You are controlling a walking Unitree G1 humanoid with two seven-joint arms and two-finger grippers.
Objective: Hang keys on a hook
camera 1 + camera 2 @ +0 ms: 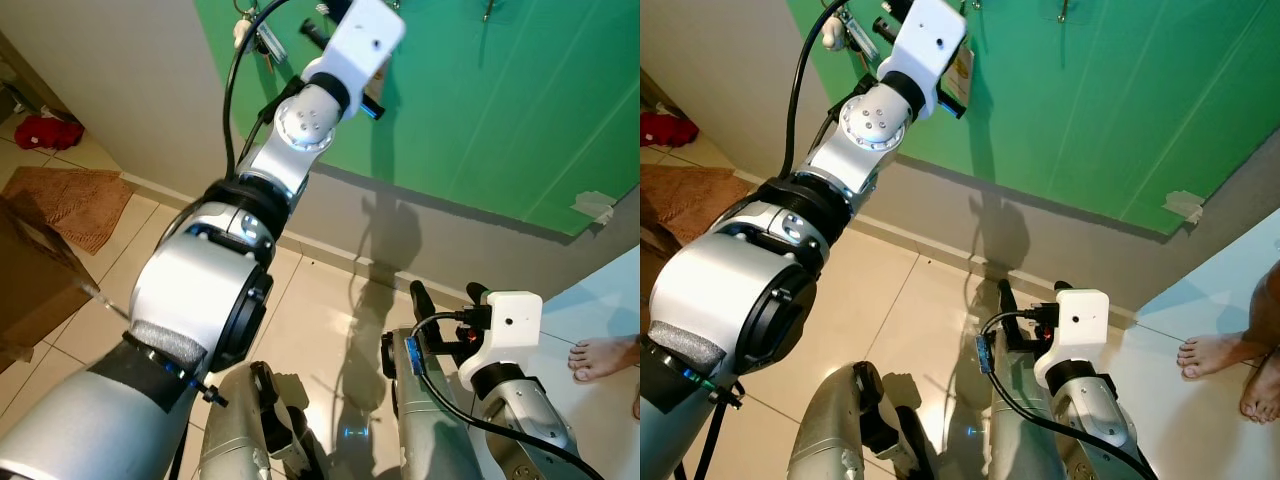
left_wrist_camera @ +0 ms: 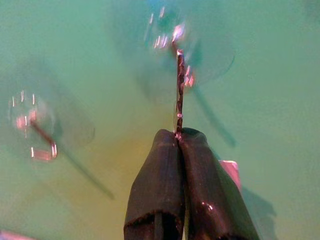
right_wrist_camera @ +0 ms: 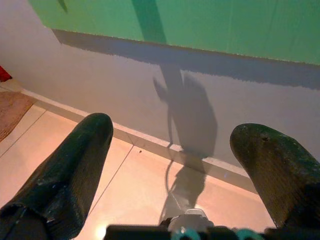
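My left arm is raised against the green wall (image 1: pixel 480 120). In the left wrist view the left gripper (image 2: pixel 178 135) is shut on a thin metal key piece (image 2: pixel 179 85). The top of that piece reaches a clear hook (image 2: pixel 175 37), and a second clear hook (image 2: pixel 37 135) sits to one side. A pale tag (image 1: pixel 960 75) hangs by the gripper. Beside the arm, a bunch of keys (image 1: pixel 255 35) hangs on the wall. Another hook (image 1: pixel 487 10) is farther right. Well above the floor, my right gripper (image 1: pixel 445 292) is open, and nothing lies between its fingers (image 3: pixel 70 170).
A person's bare foot (image 1: pixel 600 358) stands on the floor at the right. On the left lie a brown mat (image 1: pixel 70 200), a red cloth (image 1: pixel 45 130) and a cardboard box (image 1: pixel 30 280). The grey lower wall (image 1: pixel 420 230) meets beige floor tiles (image 1: pixel 320 330).
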